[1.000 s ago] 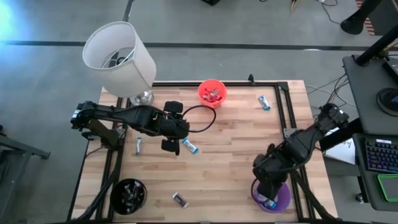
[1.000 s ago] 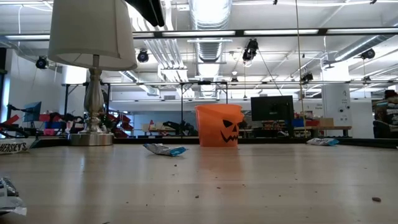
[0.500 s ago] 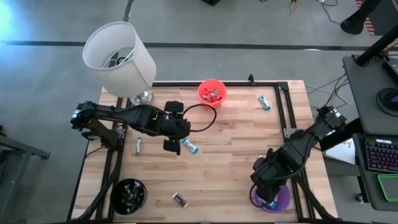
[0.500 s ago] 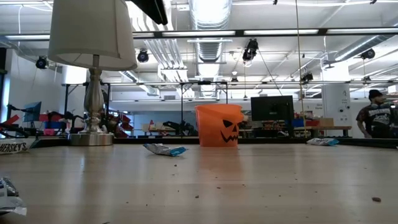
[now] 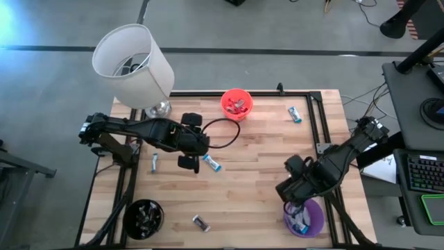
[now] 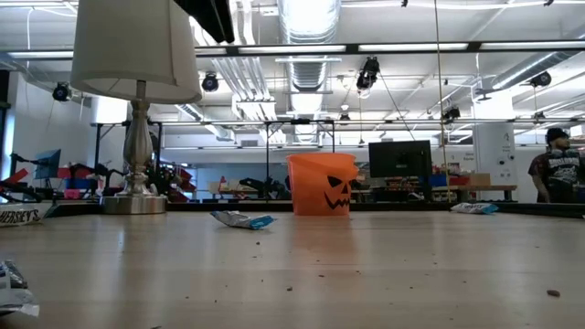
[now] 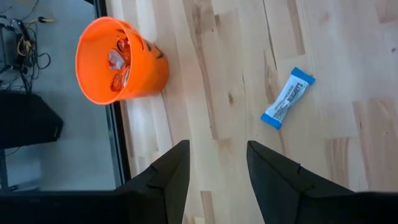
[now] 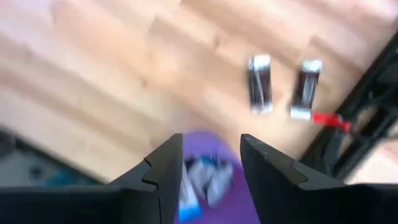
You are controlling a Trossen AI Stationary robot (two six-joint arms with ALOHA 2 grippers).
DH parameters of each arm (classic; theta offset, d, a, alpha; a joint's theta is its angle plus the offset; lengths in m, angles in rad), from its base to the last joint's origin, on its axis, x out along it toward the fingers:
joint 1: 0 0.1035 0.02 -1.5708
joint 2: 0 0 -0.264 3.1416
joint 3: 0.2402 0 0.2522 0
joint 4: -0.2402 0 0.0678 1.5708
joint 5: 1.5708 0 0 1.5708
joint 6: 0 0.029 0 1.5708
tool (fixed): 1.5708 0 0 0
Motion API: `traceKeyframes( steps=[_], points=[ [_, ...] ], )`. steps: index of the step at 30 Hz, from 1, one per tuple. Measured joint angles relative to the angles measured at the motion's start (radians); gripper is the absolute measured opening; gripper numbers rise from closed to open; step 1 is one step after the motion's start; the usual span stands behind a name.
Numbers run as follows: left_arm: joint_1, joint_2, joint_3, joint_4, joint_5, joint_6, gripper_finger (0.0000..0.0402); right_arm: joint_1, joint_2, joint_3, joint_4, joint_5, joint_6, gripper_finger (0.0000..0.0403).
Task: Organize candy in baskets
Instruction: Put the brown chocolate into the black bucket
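Observation:
The orange basket [image 5: 236,103] stands at the table's far edge with candies inside. The purple basket [image 5: 306,217] at the near right holds blue and white candies [image 8: 200,177]. The black basket [image 5: 143,217] stands at the near left. My left gripper [image 5: 189,154] hovers open left of centre, beside a light blue candy [image 7: 287,98] that lies flat on the wood. My right gripper [image 8: 205,168] points down, open, above the purple basket's far-left rim, with nothing between its fingers. Loose candies lie at the far right [image 5: 295,114], left [image 5: 154,163] and near edge [image 5: 201,222].
A lamp with a large white shade [image 5: 132,62] stands at the far left corner. A black cable loops from the left arm above the table near the orange basket [image 6: 322,183]. A black metal frame [image 5: 320,132] rims the table. A person [image 6: 558,164] stands far behind it.
My right gripper has moved from straight above the purple basket toward the table's left and far side, and its wrist has rolled. The basket's inside with its candies now shows. The left arm has kept still.

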Motion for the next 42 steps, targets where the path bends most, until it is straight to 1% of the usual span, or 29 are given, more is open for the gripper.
traceKeyframes(
  steps=[1,3,6,10,15,20,22,27,30,31,34,38,42],
  points=[
    [0.0,0.0,0.0,-0.005,0.0,-0.001,0.0142,-0.003,-0.007,-0.01,-0.005,0.029,0.021,0.0151],
    [0.001,0.0,-0.003,-0.014,0.0,-0.004,0.0142,-0.016,-0.021,-0.043,-0.021,0.049,0.042,0.0152],
    [0.001,0.0,-0.004,-0.021,0.0,-0.004,0.0142,-0.03,-0.054,-0.118,-0.012,0.047,0.042,0.0157],
    [0.001,0.0,-0.005,-0.034,0.0,-0.004,0.0142,-0.043,-0.127,-0.234,0.004,0.009,0.067,0.0164],
    [0.001,0.0,-0.005,-0.041,0.0,-0.008,0.0142,-0.045,-0.272,-0.388,0.102,0.002,0.145,0.0166],
    [0.002,0.0,-0.005,-0.04,-0.001,-0.012,0.0142,-0.045,-0.398,-0.544,0.137,0.002,0.223,0.0166],
    [0.002,0.0,-0.005,-0.039,-0.001,-0.016,0.0142,-0.045,-0.443,-0.607,0.171,0.002,0.23,0.0166],
    [0.011,0.0,-0.005,-0.038,-0.002,-0.053,0.0142,-0.045,-0.523,-0.764,0.303,0.002,0.225,0.0167],
    [0.018,0.0,-0.005,-0.038,-0.002,-0.066,0.0142,-0.045,-0.548,-0.842,0.339,0.002,0.237,0.0167],
    [0.02,0.0,-0.005,-0.038,-0.002,-0.068,0.0142,-0.045,-0.551,-0.858,0.341,0.002,0.251,0.0167],
    [0.03,0.0,-0.005,-0.038,-0.003,-0.068,0.0142,-0.048,-0.545,-0.848,0.33,0.011,0.247,0.0167],
    [0.047,0.0,-0.005,-0.037,-0.004,-0.069,0.0142,-0.055,-0.538,-0.852,0.339,-0.016,0.263,0.0167],
    [0.06,0.0,-0.005,-0.038,-0.004,-0.084,0.0142,-0.055,-0.532,-0.853,0.413,-0.028,0.301,0.0167]
  ],
)
